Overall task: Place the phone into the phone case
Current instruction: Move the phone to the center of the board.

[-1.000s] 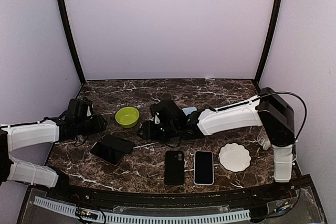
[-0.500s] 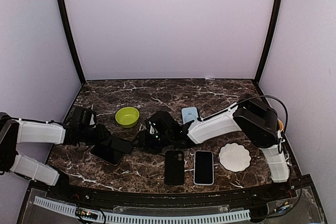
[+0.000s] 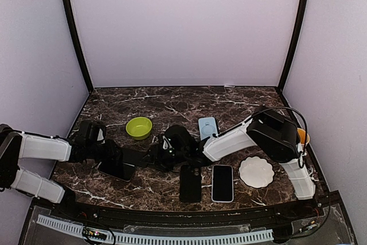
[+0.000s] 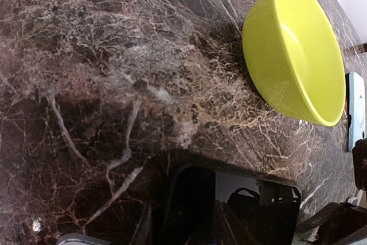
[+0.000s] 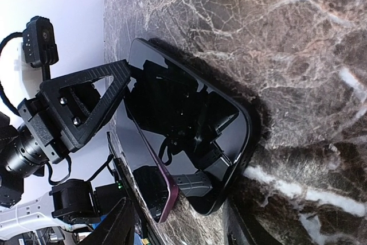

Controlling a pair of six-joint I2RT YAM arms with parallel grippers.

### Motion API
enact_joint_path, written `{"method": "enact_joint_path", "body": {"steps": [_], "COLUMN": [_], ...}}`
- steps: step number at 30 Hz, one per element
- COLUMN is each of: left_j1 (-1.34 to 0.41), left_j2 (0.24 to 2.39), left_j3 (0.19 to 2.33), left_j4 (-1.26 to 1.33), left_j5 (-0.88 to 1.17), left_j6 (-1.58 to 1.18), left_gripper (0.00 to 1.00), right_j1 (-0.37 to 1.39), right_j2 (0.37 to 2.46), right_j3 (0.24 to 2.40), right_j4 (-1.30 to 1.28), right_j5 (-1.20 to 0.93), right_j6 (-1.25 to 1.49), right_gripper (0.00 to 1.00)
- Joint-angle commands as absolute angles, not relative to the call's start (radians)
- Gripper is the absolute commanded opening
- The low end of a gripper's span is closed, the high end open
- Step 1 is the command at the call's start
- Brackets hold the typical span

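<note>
Dark veined marble table [image 3: 172,101] carries the glossy phone [image 5: 189,119] at the lower left of the overhead view, overlapping a black phone case [image 5: 165,199]. The left gripper [image 3: 112,153] sits at its far edge (whether it pinches, I cannot tell), while the right gripper [image 3: 156,156] straddles the near end, jaws apart.

The dark marble table [image 3: 241,104] holds a green bowl [image 3: 139,127], a pale blue case [image 3: 207,125], a black phone [image 3: 190,183] beside a white phone [image 3: 222,183], a white plate [image 3: 256,171] and, seemingly, another dark phone [image 3: 118,168] at left.
</note>
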State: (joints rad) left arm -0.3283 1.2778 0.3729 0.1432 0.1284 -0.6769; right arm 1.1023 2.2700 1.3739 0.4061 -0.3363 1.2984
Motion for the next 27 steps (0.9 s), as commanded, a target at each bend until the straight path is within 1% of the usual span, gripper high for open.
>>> {"method": "enact_joint_path", "body": {"steps": [1, 4, 8, 10, 15, 19, 22, 24, 27], "left_j1": [-0.342, -0.342, -0.342, -0.342, -0.342, -0.343, -0.357, -0.395, -0.476], "left_j2": [1.288, 1.284, 1.242, 1.251, 1.361, 1.484, 1.500, 1.493, 1.497], "left_j3": [0.360, 0.392, 0.432, 0.435, 0.471, 0.531, 0.537, 0.530, 0.537], "left_j4": [0.130, 0.086, 0.051, 0.060, 0.068, 0.052, 0.049, 0.039, 0.013], "left_j5": [0.146, 0.131, 0.077, 0.052, 0.031, 0.079, 0.104, 0.091, 0.068], "left_j6": [-0.671, -0.643, -0.596, -0.590, -0.565, -0.550, -0.548, -0.542, -0.533], "left_gripper": [0.35, 0.35, 0.37, 0.38, 0.41, 0.42, 0.41, 0.38, 0.38], "right_j1": [1.099, 1.098, 1.099, 1.098, 1.097, 1.096, 1.095, 1.095, 1.094], "right_j2": [2.306, 2.283, 2.202, 2.163, 2.106, 2.062, 2.030, 2.000, 1.956], "right_j3": [1.404, 1.412, 1.423, 1.412, 1.404, 1.383, 1.370, 1.350, 1.317], "right_j4": [0.474, 0.424, 0.186, 0.118, 0.024, 0.006, -0.024, -0.047, -0.075], "right_j5": [-0.350, -0.328, -0.194, -0.142, -0.079, -0.049, -0.021, 0.016, 0.062], "right_j6": [1.322, 1.268, 1.092, 1.038, 0.962, 0.931, 0.910, 0.894, 0.868], "right_gripper": [0.53, 0.51, 0.52, 0.53, 0.55, 0.56, 0.56, 0.56, 0.57]}}
